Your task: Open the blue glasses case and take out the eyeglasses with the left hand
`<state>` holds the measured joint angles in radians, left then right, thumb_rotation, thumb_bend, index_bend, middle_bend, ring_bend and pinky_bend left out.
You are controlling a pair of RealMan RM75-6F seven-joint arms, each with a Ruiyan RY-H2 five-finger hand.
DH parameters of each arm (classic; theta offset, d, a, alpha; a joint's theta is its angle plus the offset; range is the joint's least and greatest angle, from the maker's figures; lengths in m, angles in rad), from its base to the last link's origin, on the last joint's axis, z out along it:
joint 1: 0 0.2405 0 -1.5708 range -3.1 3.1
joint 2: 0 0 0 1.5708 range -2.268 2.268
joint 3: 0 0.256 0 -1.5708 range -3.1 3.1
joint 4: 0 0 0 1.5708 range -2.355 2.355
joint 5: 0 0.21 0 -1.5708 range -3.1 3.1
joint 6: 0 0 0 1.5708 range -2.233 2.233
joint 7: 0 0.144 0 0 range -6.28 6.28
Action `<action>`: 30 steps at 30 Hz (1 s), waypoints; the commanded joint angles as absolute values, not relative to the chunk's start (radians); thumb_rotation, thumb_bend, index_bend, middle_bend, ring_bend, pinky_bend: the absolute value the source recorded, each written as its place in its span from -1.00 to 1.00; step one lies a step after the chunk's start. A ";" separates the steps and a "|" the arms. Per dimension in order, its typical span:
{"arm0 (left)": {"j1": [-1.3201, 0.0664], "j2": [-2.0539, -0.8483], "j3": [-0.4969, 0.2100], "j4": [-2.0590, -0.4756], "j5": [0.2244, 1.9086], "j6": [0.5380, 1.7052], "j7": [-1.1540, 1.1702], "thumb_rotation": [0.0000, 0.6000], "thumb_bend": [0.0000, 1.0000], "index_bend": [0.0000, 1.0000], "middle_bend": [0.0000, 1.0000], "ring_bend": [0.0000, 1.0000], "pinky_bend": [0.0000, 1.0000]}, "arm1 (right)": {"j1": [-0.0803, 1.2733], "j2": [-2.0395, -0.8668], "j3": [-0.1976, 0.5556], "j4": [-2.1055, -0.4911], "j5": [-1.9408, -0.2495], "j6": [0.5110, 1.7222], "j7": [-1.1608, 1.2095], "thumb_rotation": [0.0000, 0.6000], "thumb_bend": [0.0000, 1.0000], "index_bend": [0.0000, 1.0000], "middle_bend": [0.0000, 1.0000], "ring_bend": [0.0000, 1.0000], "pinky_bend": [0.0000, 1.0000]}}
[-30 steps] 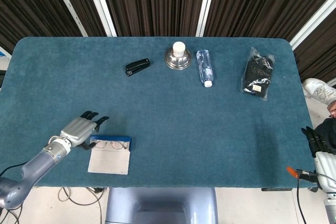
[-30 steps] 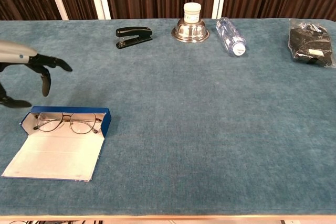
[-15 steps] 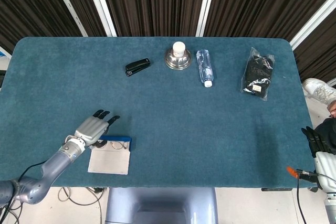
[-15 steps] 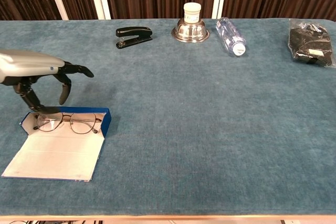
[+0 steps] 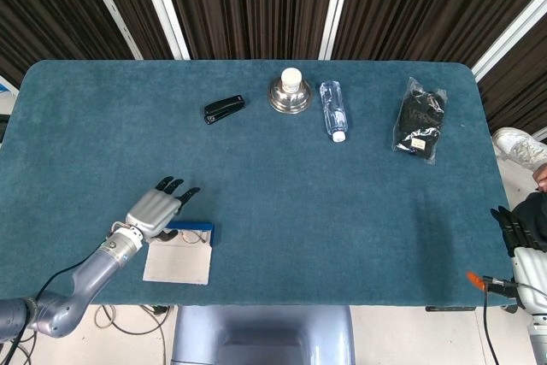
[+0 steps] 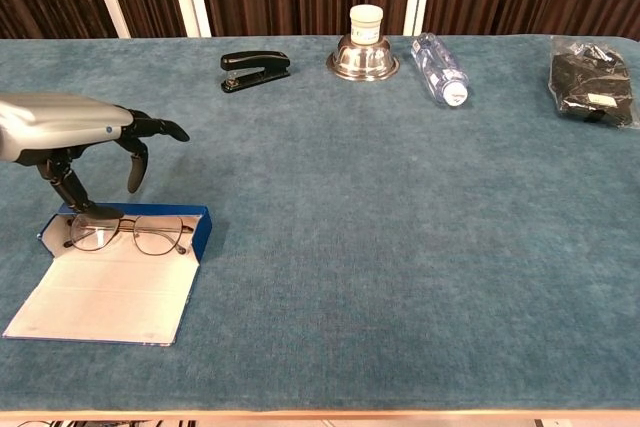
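Observation:
The blue glasses case (image 6: 203, 229) lies open near the table's front left corner, its pale flap (image 6: 100, 297) spread toward the front edge. Thin-framed eyeglasses (image 6: 130, 234) rest in its blue tray. My left hand (image 6: 70, 127) hovers just behind and above the case with fingers spread and holds nothing; its thumb points down to the case's back rim by the left lens. In the head view the left hand (image 5: 158, 211) covers the left end of the case (image 5: 181, 254). My right hand (image 5: 515, 230) sits off the table's right front edge, dark fingers extended, holding nothing.
Along the far side stand a black stapler (image 6: 254, 69), a metal bowl with a white jar on it (image 6: 364, 55), a lying water bottle (image 6: 440, 69) and a black bag in plastic (image 6: 592, 82). An orange-tipped cable (image 5: 475, 278) hangs near the right hand.
My left hand has moved right and forward from beside the case to over its back left end, and its thumb has come down to the rim. The glasses and the right hand have not moved.

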<state>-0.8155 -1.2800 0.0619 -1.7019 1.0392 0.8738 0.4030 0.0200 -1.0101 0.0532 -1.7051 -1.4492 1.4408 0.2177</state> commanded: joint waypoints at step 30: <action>-0.798 -1.316 0.038 -1.672 1.033 0.848 0.408 1.00 -0.41 -0.85 -0.02 -0.92 -0.93 | 0.020 -1.010 0.054 -1.705 -1.448 1.440 0.219 1.00 -0.60 -1.00 -1.00 -1.00 -0.60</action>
<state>-0.7978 -1.3158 0.0385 -1.6717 1.0329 0.8479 0.4086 0.0198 -1.0103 0.0537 -1.7048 -1.4478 1.4405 0.2193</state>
